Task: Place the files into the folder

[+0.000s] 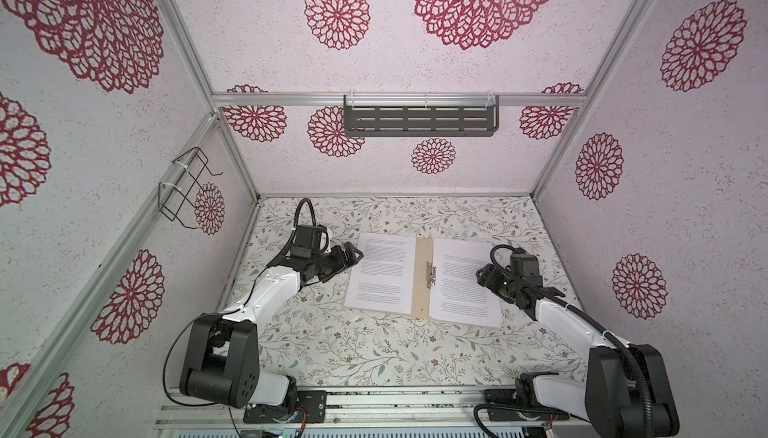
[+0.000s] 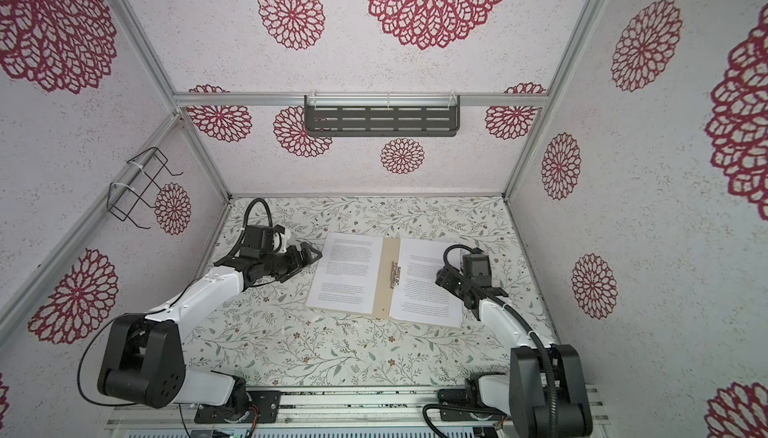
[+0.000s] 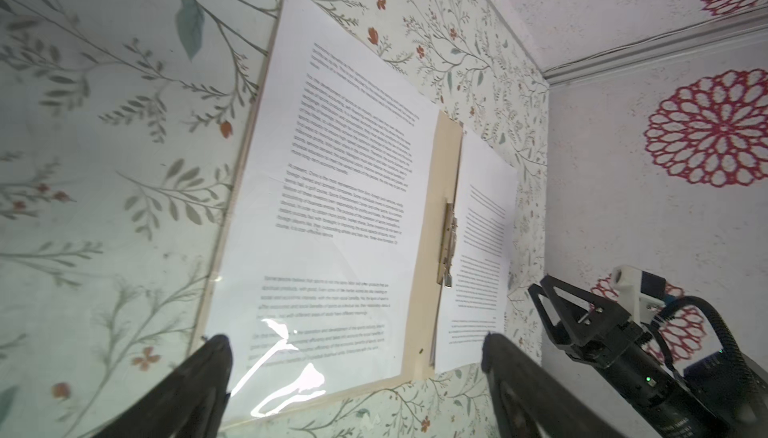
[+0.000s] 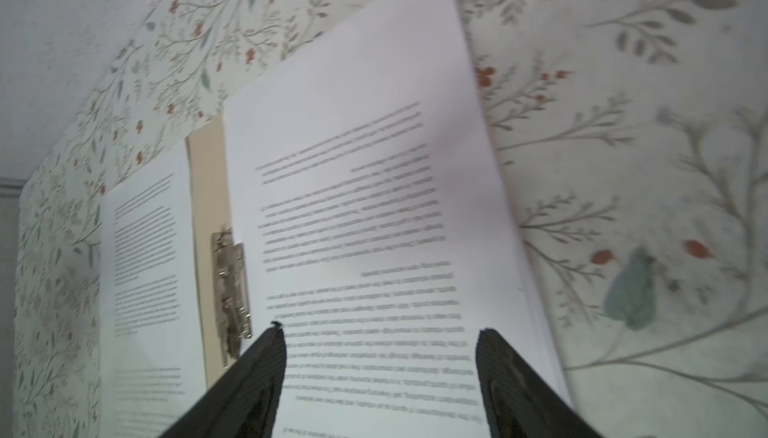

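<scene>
Shows the folder (image 1: 423, 290) open flat mid-bench (image 1: 374, 357), the same in both top views (image 2: 388, 290). Leaves only a tan strip of it bare down the middle, with a metal clip (image 1: 430, 274) on that strip.

Finds the files (image 1: 382, 273) as white printed sheets in two stacks on the folder's leaves. Puts the left stack (image 2: 347, 273) over the left leaf, with a thin tan edge showing along its outer side in the left wrist view. Puts the right stack (image 2: 426, 290) on the right leaf, just beside the clip, with several sheet edges fanned at its outer side in the right wrist view. Cannot tell the sheet count in either stack.

Places the left gripper (image 1: 351, 259) just beside the left stack's outer edge, toward its far corner, pointing at the paper. Shows its fingers (image 3: 208, 373) wide apart and gripping nothing, with paper under glare in the gap. Shows no contact with the sheet.

Places the right gripper (image 4: 380, 330) over the right stack, near its outer edge. Shows its fingers (image 4: 249, 373) apart too, clamped on nothing, with lines of print plain between them.

Adds a slotted grey shelf (image 1: 419, 122) on the back wall and a wire rack (image 1: 183, 190) on the left wall, both well apart from the folder.
</scene>
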Robot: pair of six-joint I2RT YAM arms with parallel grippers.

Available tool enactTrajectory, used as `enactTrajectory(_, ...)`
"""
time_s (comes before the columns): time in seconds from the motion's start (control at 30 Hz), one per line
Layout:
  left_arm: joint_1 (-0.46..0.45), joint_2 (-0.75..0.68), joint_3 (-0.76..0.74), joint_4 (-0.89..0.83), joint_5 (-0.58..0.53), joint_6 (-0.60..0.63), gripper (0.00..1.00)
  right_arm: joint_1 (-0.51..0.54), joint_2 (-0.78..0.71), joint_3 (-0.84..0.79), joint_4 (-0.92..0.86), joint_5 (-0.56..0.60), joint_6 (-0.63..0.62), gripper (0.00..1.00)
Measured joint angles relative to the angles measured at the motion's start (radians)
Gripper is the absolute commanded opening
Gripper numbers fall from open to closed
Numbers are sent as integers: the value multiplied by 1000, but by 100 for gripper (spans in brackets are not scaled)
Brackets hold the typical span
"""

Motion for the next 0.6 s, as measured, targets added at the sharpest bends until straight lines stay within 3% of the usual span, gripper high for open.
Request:
enactTrajectory(0.3,16,316,216,-161,16,131,97,-141,82,-34,54,-82,-22,76)
enactTrajectory(0.6,8,468,335,-224,51,179,97,-172,184,-14,108,-151,-55,74)
